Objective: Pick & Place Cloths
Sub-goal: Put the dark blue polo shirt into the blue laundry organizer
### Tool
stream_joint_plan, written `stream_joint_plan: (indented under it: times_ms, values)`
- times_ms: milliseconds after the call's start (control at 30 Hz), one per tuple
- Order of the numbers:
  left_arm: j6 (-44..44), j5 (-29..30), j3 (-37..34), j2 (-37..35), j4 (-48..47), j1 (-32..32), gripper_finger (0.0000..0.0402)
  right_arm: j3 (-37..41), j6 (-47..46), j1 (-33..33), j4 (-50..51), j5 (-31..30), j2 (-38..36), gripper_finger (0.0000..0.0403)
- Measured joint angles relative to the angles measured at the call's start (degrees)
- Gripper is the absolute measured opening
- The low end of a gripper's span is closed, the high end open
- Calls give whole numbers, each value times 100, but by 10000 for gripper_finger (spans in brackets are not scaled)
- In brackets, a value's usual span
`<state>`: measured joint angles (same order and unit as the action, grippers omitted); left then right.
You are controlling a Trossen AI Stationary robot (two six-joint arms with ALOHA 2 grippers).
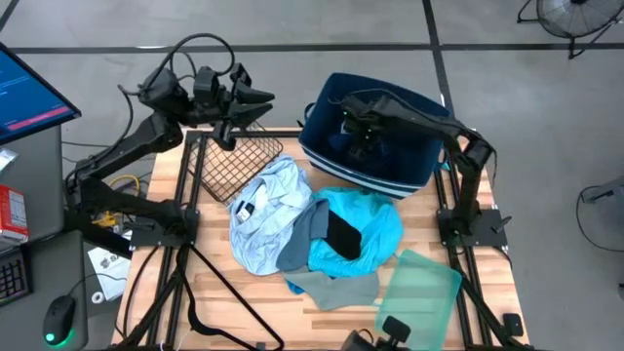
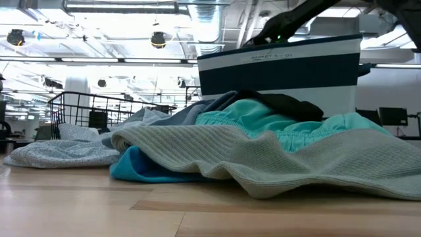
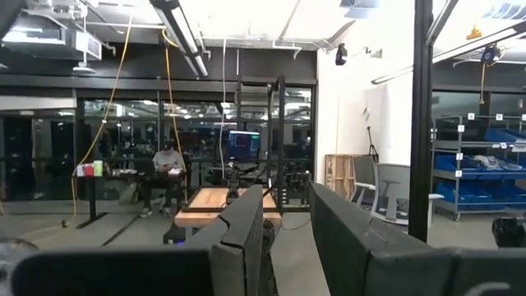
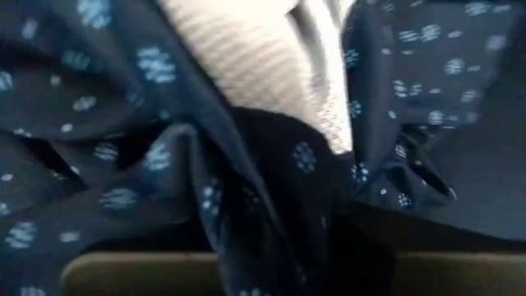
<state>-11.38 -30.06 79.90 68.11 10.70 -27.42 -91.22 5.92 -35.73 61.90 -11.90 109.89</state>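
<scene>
My right gripper (image 1: 357,136) reaches down into the navy fabric bin (image 1: 414,171), shut in a bunch of dark navy patterned cloth (image 4: 246,205); a white ribbed cloth (image 4: 246,49) lies behind it. On the table's middle lies a pile: a pale blue-white cloth (image 1: 265,210), a grey cloth (image 1: 300,234), a bright turquoise cloth (image 1: 375,226) with a small black cloth (image 1: 343,236) on it, and a pale knit cloth (image 1: 331,289). My left gripper (image 1: 265,97) hangs high over the far left, open, with nothing between its fingers (image 3: 246,238). My right gripper comes from above, pointing steeply down into the bin, and is shut on a gathered fold of the dark navy patterned cloth (image 4: 271,189). The cloth's own folds cover the fingers, so which edge or how many layers cannot be told.
A black wire basket (image 1: 239,161) stands at the far left, partly under the pale blue-white cloth. A translucent green tray (image 1: 421,283) lies at the near right. Bare wood shows along the near left (image 1: 210,292).
</scene>
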Motion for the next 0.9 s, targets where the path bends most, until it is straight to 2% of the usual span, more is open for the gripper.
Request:
stream_joint_plan:
  times_ms: [200, 400, 533, 667, 767, 900]
  values:
    - [-4, -2, 0, -12, -357, 0, 85, 0, 10, 0, 158, -12, 374, 27]
    - [41, -2, 0, -12, -500, 0, 85, 0, 67, 11, 217, -79, 443, 81]
    - [224, -2, 0, -12, -588, 0, 85, 5, 220, 45, 270, -54, 368, 140]
    - [519, -2, 0, -14, -592, 0, 93, 4, 368, 88, 220, 194, 169, 219]
    - [654, -2, 0, -24, -625, 1, 109, -68, 352, 74, 285, 463, -108, 273]
    - [869, -7, 0, -28, -1142, 66, 148, -258, 349, 117, 419, 604, -711, 314]
